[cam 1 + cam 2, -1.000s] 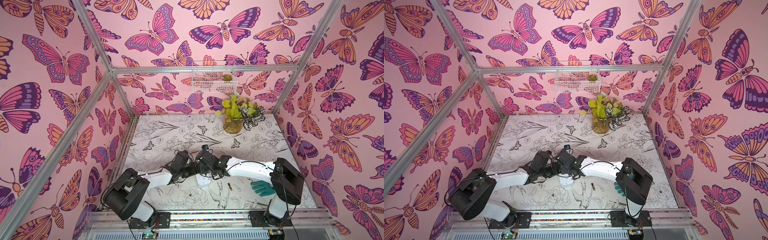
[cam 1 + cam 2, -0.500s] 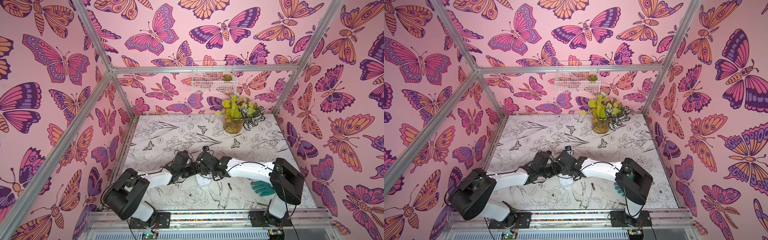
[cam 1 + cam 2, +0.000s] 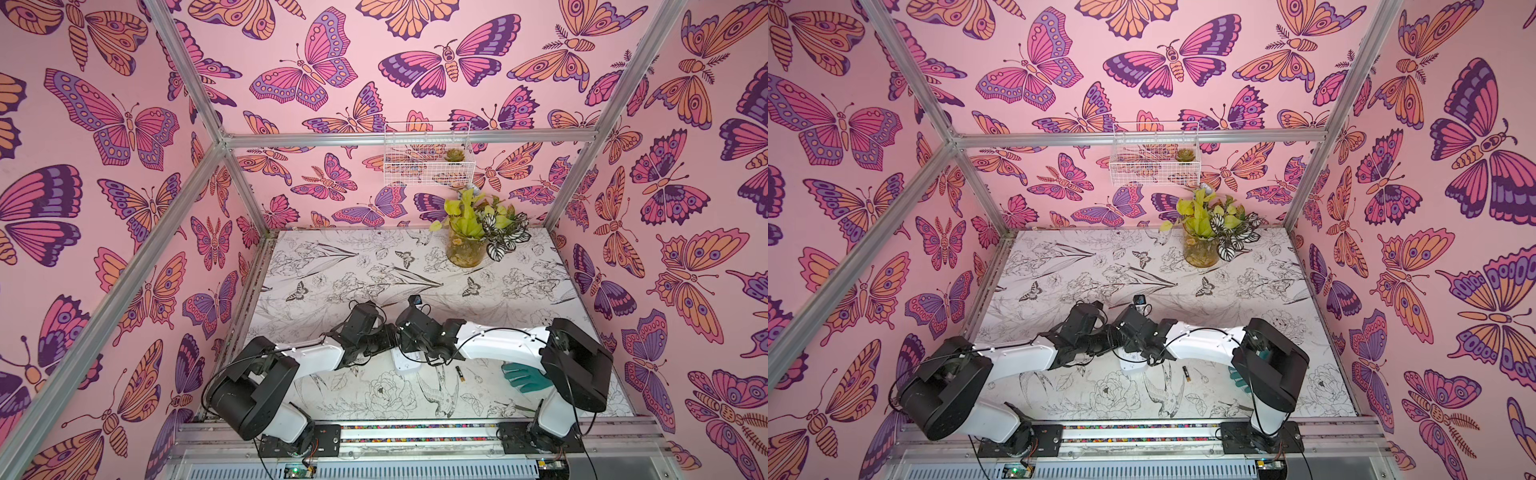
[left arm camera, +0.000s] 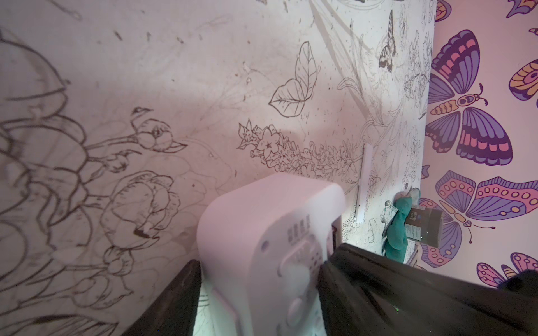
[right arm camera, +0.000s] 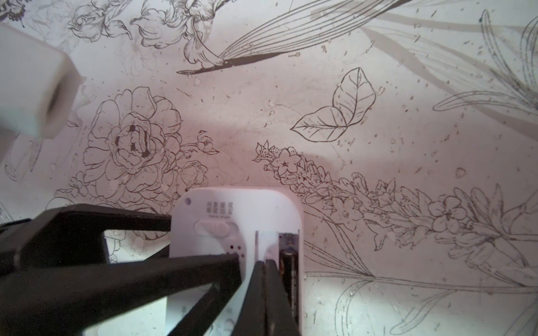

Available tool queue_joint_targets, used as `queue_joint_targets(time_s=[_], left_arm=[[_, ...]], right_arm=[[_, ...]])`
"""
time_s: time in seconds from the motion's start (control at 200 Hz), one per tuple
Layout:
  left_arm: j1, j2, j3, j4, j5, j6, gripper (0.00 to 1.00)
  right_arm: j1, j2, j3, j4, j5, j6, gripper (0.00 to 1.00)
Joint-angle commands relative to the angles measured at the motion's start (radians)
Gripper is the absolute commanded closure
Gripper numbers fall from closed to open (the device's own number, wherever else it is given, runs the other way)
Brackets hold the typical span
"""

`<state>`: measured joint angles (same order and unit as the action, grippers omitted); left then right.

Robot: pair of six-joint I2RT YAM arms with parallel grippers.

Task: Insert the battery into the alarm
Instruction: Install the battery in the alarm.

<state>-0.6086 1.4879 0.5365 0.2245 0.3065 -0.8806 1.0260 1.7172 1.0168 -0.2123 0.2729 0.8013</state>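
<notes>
Reaches in from the near rail with the left arm [image 3: 316,353] and the right arm [image 3: 498,345], bulky black joints nearest the rail, white forearms slanting inward to meet wrist to wrist over the middle of the bench [image 3: 519,299]. Tips both wrists downward. Grips the alarm [image 5: 233,209] with the left pincer [image 4: 259,261], one black finger [image 4: 177,293] on either side of it, jaws part-way apart around the body. Holds the right pincer [image 5: 265,263] with its fingers pressed flat together, nothing between them, tips down at the alarm's back face. Hides both pincers' tips beneath the black wrist housings in both top views.
</notes>
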Motion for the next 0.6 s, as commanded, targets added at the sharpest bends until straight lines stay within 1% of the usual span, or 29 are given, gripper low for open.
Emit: queue_joint_targets(time_s=[0.0, 0.175, 0.32, 0.596], left_arm=[[0.003, 0.04, -0.042, -0.104, -0.046, 0.002, 0.35], [0.003, 0.041, -0.044, -0.106, -0.049, 0.002, 0.35], [0.003, 0.038, -0.044, -0.106, -0.044, -0.001, 0.35], [0.003, 0.022, -0.049, -0.106, -0.042, 0.0, 0.35]], right_arm=[[0.034, 0.009, -0.066, -0.111, -0.046, 0.045, 0.96], [0.058, 0.003, -0.096, -0.098, -0.035, 0.074, 0.96], [0.083, -0.012, -0.108, -0.101, 0.016, 0.093, 0.96], [0.086, -0.006, -0.081, -0.091, 0.006, 0.073, 0.96]])
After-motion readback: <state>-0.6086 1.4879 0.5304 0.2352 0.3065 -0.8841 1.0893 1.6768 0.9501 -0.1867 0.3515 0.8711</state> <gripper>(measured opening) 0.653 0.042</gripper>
